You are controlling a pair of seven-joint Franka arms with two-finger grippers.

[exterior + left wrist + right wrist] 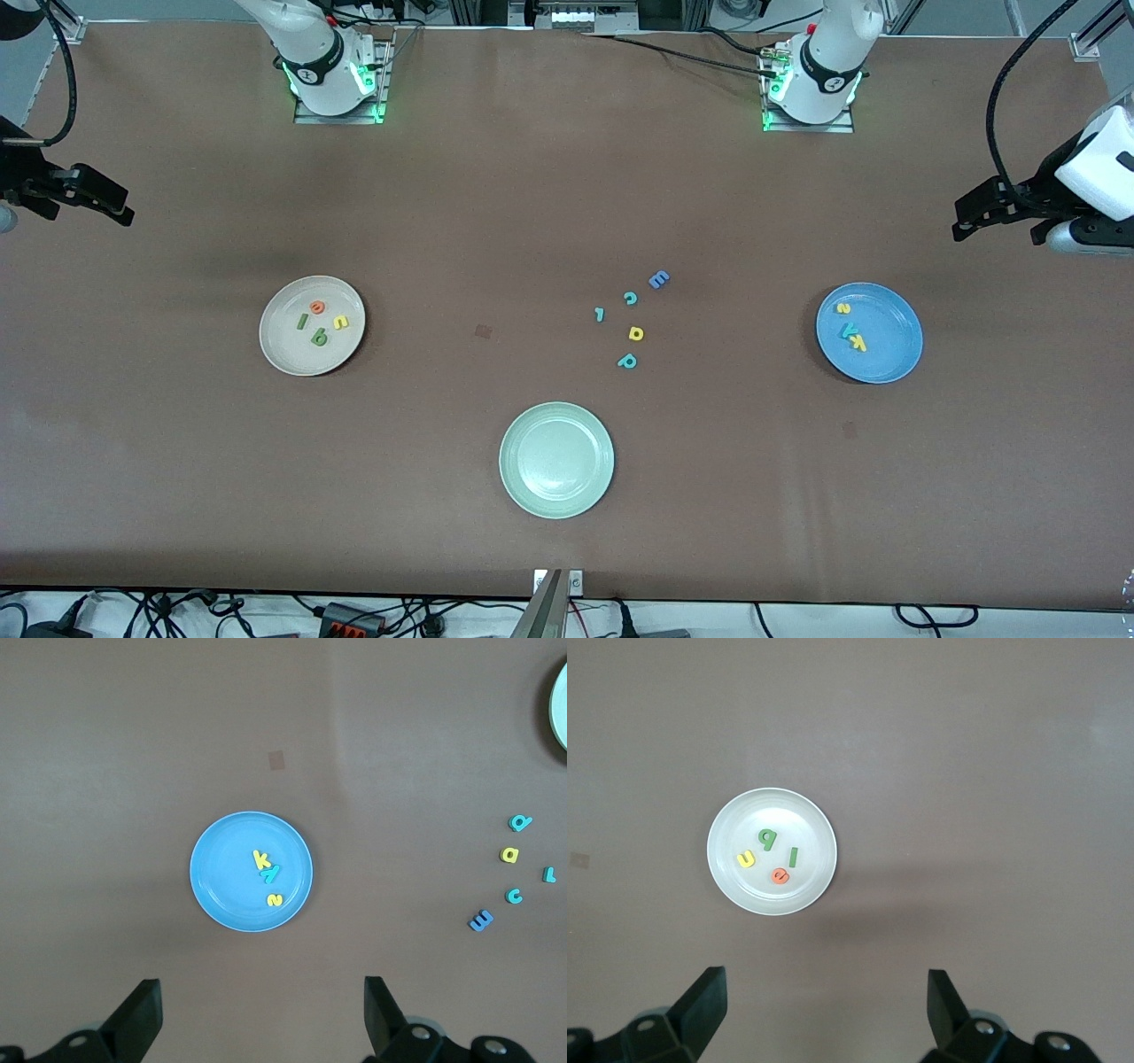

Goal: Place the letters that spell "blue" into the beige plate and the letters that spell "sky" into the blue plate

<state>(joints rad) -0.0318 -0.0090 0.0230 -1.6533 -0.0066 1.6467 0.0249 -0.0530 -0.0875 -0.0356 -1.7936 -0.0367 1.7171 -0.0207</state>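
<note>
Brown table (549, 204), cables along its edges (159, 611).

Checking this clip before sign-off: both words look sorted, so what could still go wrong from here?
1. Five spare letters lie loose on the table between the plates; a further pick could wrongly drop one into the blue plate or the beige plate.
2. The left claw and right claw hang open and empty at the table ends; a low sweep inward might nudge a plate.

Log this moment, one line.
beige plate: b, l, u, e in | blue plate: s, k, y in | left gripper, right gripper: open, empty
</note>
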